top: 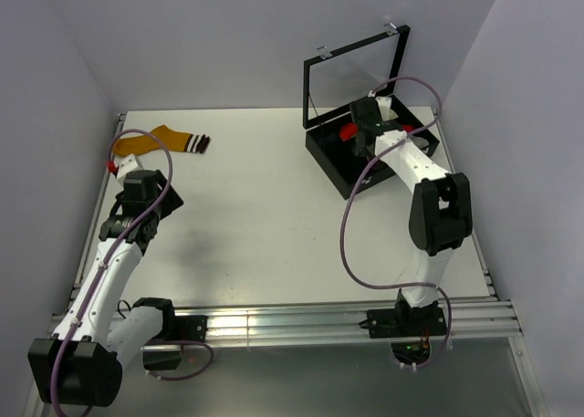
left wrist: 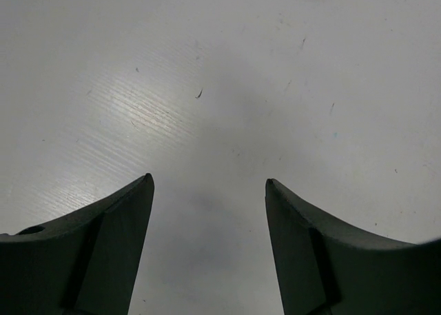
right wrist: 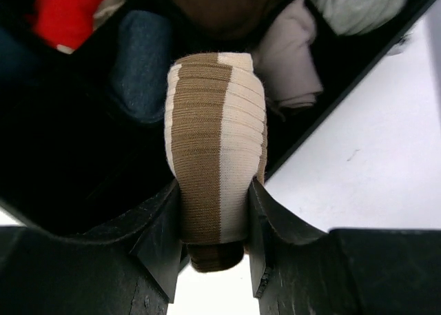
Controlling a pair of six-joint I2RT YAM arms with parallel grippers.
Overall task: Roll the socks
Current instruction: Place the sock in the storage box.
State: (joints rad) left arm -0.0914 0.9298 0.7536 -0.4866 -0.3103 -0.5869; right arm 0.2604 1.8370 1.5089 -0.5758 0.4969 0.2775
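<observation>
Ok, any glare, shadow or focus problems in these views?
Top external: evenly lit, sharp, glare on the rail. Left wrist: sheen on the table, soft shadow ahead of the left gripper. Right wrist: brown sock sharp, box interior nearly black.

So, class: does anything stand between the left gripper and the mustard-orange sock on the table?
Nothing visible does. The left gripper, open, hangs over bare table, and the mustard-orange sock lies flat beyond it toward the far left corner. Only the arm's own cable loops over it.
</observation>
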